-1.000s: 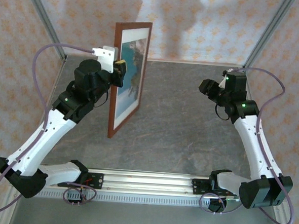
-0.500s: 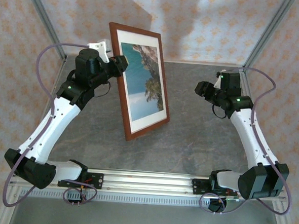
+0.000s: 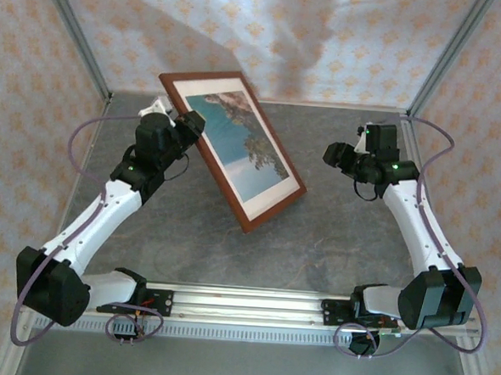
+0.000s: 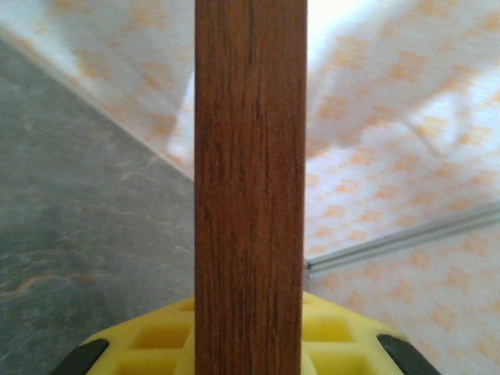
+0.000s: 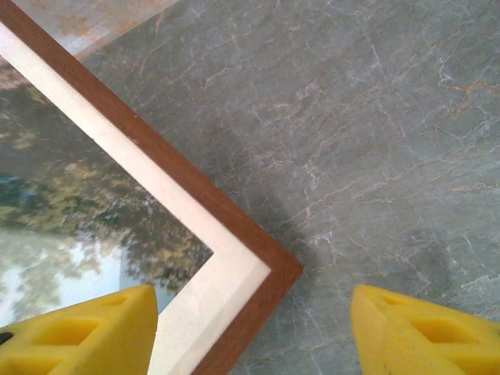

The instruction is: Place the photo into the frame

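There is one frame (image 3: 276, 210), one photo (image 3: 236, 144), and two arms, each with one pincer. The frame is a large rectangle of thin reddish-brown wood. The photo sits inside it with a cream border all around. It shows turquoise sea, pale rocks and a dark tree.

The frame is not flat. It stands tilted over the left-middle part of the grey marbled worktop (image 3: 333, 235), with its face turned up and to the right. Its far short side is high and its near corner is low. I cannot tell whether this low corner touches the worktop.

The left pincer (image 3: 189, 122) is closed narrowly on the left long side of the frame, near the high end. In the left wrist view the wooden edge runs upright between the two yellow fingers (image 4: 336, 344).

The right pincer (image 3: 333, 153) hangs above the right part of the worktop, near the frame but apart from it. Its fingers (image 5: 78, 336) stand partly open and hold nothing. In the right wrist view one frame corner with the cream border lies beyond the gap, above the grey surface.
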`<state>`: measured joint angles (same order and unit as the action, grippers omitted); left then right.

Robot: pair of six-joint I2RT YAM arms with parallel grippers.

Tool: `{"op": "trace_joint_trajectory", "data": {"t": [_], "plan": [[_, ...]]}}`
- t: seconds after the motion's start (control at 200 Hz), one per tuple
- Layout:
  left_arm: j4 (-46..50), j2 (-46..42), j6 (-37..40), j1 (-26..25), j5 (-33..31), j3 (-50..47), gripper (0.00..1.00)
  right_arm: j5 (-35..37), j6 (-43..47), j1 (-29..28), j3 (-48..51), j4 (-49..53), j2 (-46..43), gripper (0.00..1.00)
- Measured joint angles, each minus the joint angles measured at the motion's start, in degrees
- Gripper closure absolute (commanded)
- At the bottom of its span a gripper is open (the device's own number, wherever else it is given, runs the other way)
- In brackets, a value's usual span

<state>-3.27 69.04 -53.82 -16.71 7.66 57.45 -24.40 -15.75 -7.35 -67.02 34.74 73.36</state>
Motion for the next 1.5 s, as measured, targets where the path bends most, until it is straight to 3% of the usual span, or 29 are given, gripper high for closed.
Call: {"op": "trace_joint_trajectory", "data": {"t": [0.39,0.626,1.136,1.497], "plan": [[-12.2,-0.87,-16.17,0.22,-12.66,-16.44,1.0,0.2,-0.52,-4.74,3.93,-0.07,-0.17,0.32],[-15.52,-0.85,-21.81,-0.5,-16.79,-21.27,0.98,-2.4,-5.01,-8.28,7.37,-4.07,2.16,0.24],[-25.05,3.28,-28.7,-4.35,-21.29,-29.66,0.78,-5.31,-20.06,-10.12,15.82,-16.33,5.62,0.2],[-30.03,10.36,-30.12,-9.22,-22.25,-33.53,0.55,-3.89,-25.03,-10.12,21.35,-21.77,8.15,0.2]]}}
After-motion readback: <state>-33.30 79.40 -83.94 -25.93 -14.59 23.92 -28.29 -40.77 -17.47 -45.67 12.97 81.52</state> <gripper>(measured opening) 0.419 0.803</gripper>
